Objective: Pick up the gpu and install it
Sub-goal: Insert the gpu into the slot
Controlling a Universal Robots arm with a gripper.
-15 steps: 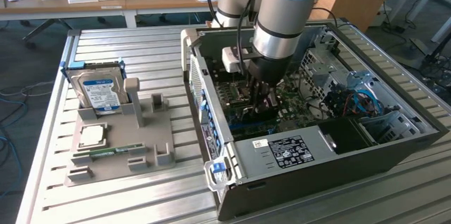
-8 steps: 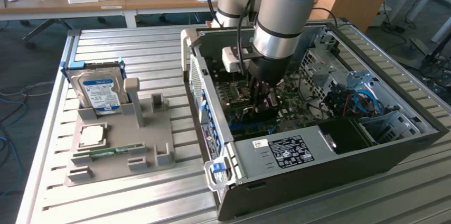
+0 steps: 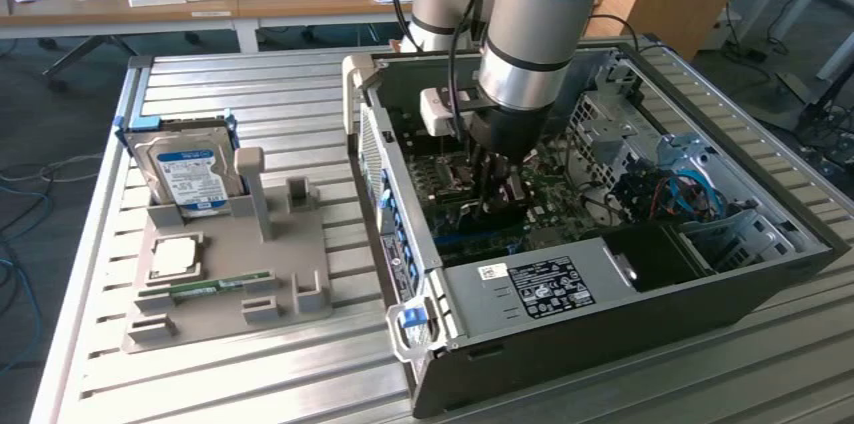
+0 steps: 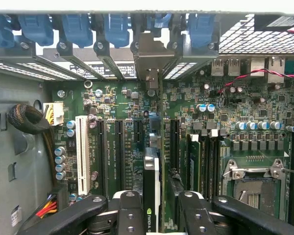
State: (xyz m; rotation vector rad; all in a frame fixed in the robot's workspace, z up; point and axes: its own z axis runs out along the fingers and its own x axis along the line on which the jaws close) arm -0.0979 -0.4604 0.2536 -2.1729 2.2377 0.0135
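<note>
The gpu (image 4: 151, 182) is seen edge-on in the wrist view, a thin dark card with a green logo. Its silvery end bracket (image 4: 149, 58) reaches the row of rear slot openings. My gripper (image 4: 160, 198) is part open around it, one finger (image 4: 130, 210) on each side of the card. The card stands upright over the black expansion slots (image 4: 119, 147) of the green motherboard (image 4: 235, 122). I cannot tell whether it is seated. In the exterior view the gripper (image 3: 494, 184) is deep inside the open computer case (image 3: 747, 284), and the arm hides the card.
Blue retention clips (image 4: 78, 27) line the case's rear. A white slot (image 4: 81, 152), memory modules (image 4: 195, 161) and the processor socket (image 4: 255, 181) flank the card. On the slatted table (image 3: 240, 84), a grey holder (image 3: 294, 254) carries a blue-labelled hard drive (image 3: 187, 169), a processor (image 3: 176, 256) and a green memory stick (image 3: 214, 287).
</note>
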